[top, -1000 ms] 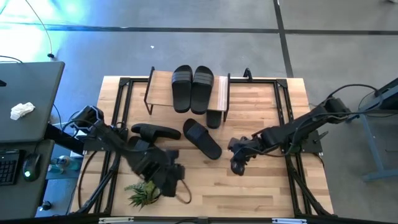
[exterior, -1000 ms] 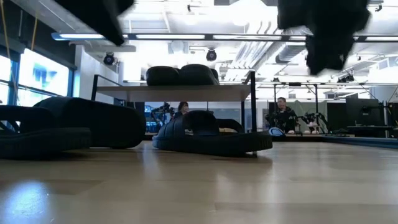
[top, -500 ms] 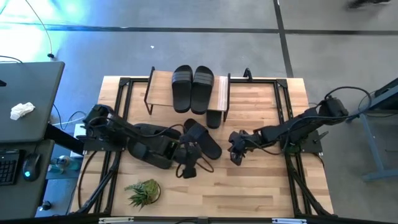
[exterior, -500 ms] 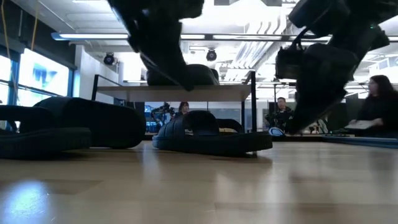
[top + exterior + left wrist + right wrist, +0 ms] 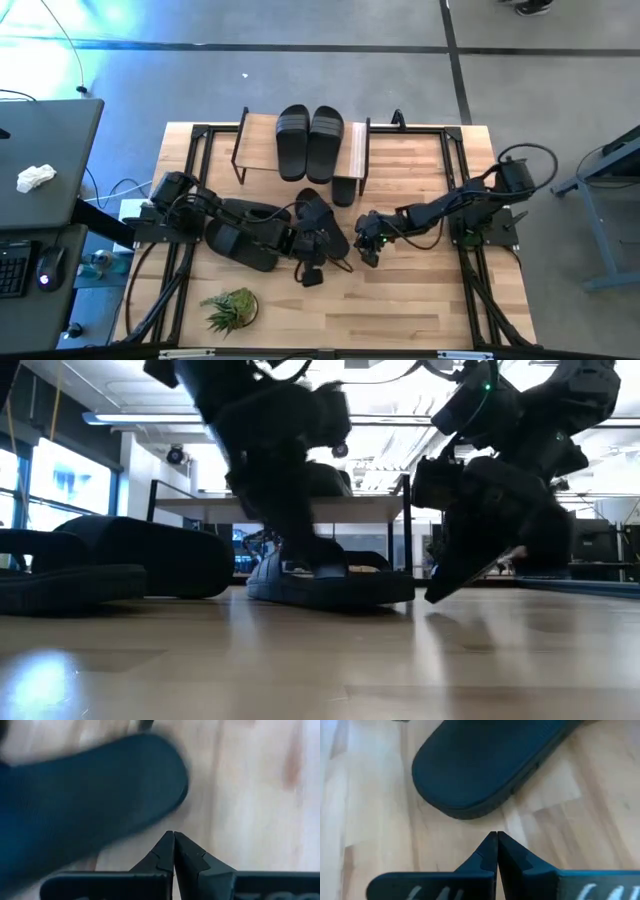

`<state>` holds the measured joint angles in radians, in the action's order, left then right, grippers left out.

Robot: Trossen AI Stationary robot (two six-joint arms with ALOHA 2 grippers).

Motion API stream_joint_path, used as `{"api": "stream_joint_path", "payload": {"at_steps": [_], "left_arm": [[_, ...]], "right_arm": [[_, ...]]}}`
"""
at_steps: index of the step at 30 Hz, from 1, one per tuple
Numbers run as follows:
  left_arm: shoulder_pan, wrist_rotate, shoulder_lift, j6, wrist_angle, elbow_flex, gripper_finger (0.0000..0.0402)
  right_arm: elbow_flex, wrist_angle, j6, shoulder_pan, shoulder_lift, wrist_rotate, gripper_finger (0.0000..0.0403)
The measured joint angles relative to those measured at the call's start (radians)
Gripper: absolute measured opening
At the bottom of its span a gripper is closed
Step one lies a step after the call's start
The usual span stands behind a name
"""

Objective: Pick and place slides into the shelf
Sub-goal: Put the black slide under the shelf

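A black slide point(image 5: 322, 224) lies loose on the light wood table point(image 5: 420, 300), just in front of the shelf point(image 5: 355, 150). Two more slides point(image 5: 309, 142) sit side by side on the shelf's top plank, one shows under it, and two more lie on the table to the left. A small plant point(image 5: 230, 308) stands near the front left edge. Around the table is grey floor, with a desk at the far left; the low view looks into a bright room with ceiling lights behind the shelf.

The left gripper point(image 5: 310, 245) is over the loose slide's near end; in its wrist view the rounded end of the slide point(image 5: 90, 795) lies just ahead of the fingertips point(image 5: 162, 851), not touching. The right gripper point(image 5: 366, 246) is just right of the same slide, whose end point(image 5: 485, 765) lies just beyond its tips.

Both pairs of jaws are pressed together, tips touching, and hold nothing.
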<state>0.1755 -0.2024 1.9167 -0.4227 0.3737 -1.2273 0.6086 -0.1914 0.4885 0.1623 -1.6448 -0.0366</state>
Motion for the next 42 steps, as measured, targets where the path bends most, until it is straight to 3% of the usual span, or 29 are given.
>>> {"api": "stream_joint_path", "payload": {"at_steps": [8,21,32,42], "left_arm": [[-0.014,-0.013,-0.004,-0.057,0.139,0.002,0.0000],[-0.099,0.011,0.019,-0.058,0.137,0.001,0.0000],[-0.181,0.007,0.018,-0.036,0.190,0.003,0.0000],[-0.181,-0.045,0.010,-0.083,0.248,0.002,0.0000]], "right_arm": [[0.000,-0.028,-0.004,0.000,-0.013,-0.009,0.0000],[0.004,-0.090,-0.071,-0.018,-0.013,-0.046,0.0000],[0.201,-0.041,-0.126,-0.037,-0.184,-0.120,0.0000],[0.256,-0.006,-0.127,-0.074,-0.197,-0.100,0.0000]]}}
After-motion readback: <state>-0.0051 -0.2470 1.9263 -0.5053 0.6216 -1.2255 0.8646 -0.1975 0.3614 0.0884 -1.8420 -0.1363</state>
